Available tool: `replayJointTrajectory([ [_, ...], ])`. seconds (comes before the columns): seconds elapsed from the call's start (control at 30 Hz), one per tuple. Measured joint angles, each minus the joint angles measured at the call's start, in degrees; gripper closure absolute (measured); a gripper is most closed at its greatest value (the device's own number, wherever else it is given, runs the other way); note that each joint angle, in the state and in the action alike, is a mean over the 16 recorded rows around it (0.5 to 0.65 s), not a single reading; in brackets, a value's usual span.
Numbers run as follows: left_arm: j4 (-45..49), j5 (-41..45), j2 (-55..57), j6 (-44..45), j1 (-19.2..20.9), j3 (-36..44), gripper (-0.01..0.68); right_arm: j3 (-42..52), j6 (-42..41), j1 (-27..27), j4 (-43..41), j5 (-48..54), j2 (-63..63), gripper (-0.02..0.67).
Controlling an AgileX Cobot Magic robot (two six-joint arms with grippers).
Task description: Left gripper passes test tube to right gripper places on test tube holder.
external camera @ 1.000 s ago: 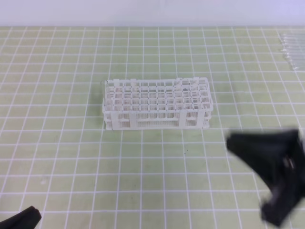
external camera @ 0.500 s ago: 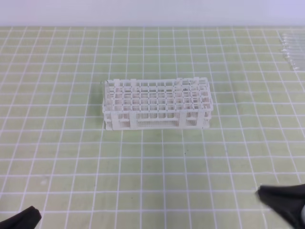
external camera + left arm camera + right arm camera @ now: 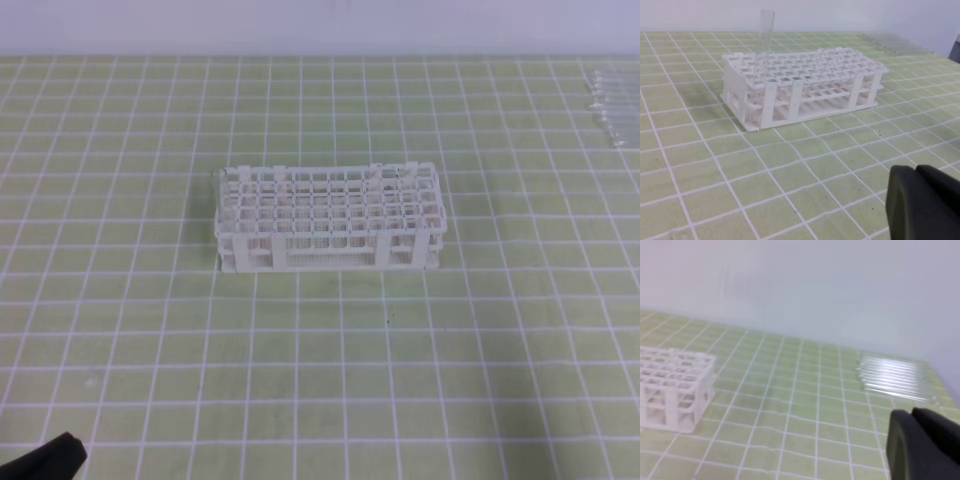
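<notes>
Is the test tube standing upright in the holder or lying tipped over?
Upright. In the left wrist view the test tube rises straight from a hole near one end of the test tube holder, with nothing touching it.

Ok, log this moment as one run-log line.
test tube: upright in test tube holder | left gripper: shut, empty | right gripper: shut, empty | spare tubes: on mat
</notes>
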Motion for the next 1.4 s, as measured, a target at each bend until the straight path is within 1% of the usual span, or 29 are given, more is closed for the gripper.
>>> replayJointTrajectory([
  [0.1, 0.0, 0.1, 0.1, 0.0, 0.0, -0.2, 0.675, 3.4, -0.6, -4.5, 1.4, -1.8, -4.9, 0.665],
  [0.17, 0.0, 0.2, 0.0, 0.0, 0.0, -0.2, 0.675, 5.3, -0.7, -6.5, 2.4, -2.4, -7.6, 0.665],
  [0.37, 0.0, 0.2, 0.1, 0.0, 0.0, -0.4, 0.675, 8.8, -0.7, -9.3, 5.2, -1.9, -12.6, 0.665],
  [0.9, 0.0, 0.2, 0.2, 0.0, 0.0, -0.6, 0.675, 9.7, -0.7, -10.0, 7.9, 6.4, -13.4, 0.665],
  [1.4, 0.0, 0.0, 0.0, 0.0, 0.0, -0.1, 0.675, 9.7, -0.7, -10.0, 8.8, 7.2, -13.4, 0.665],
])
